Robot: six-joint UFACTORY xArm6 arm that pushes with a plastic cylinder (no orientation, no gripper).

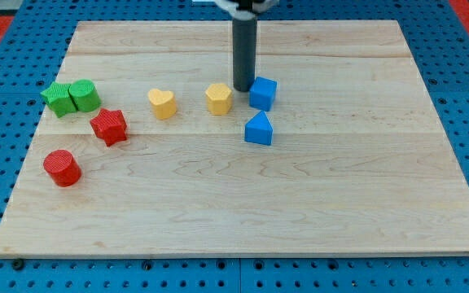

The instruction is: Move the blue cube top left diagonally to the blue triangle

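- My tip (243,89) (a plain rod, no jaws to spread or pinch) rests at the blue cube's (263,93) left edge, apparently touching it.
- The blue cube sits just above the blue triangle (258,129).
- A yellow hexagon (218,98) sits just left of my tip.

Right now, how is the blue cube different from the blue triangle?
The blue cube is boxy with a flat top; the blue triangle has a flat, three-cornered top. The cube sits nearer the view's top, the triangle just below it, apart. My tip is right beside the cube's left side, not the triangle. Both are blue.
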